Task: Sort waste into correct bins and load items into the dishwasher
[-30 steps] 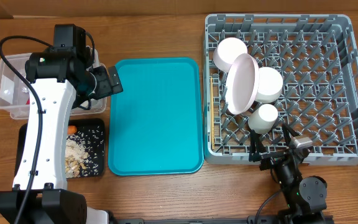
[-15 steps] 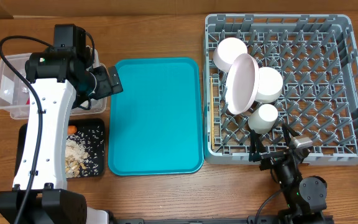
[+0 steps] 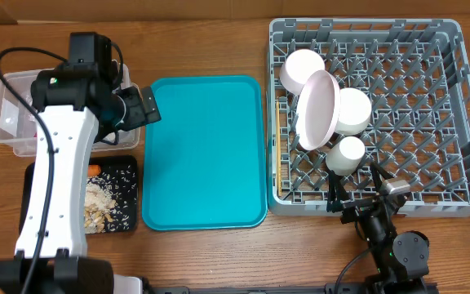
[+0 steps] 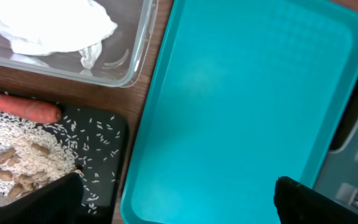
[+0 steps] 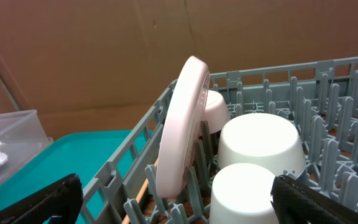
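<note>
Hovering over teal tray edge, left fingers spread; right fingers (also spread) at rack rim.

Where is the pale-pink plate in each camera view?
Overhead: the pale-pink plate stands on edge in the left part of the grey dish rack.
Left wrist: not in it.
Right wrist: centre-left, on edge, beside the white bowls.
Shared landmark: the teal tray, left of the rack overhead, filling the left wrist view, lower left in the right wrist view.
</note>
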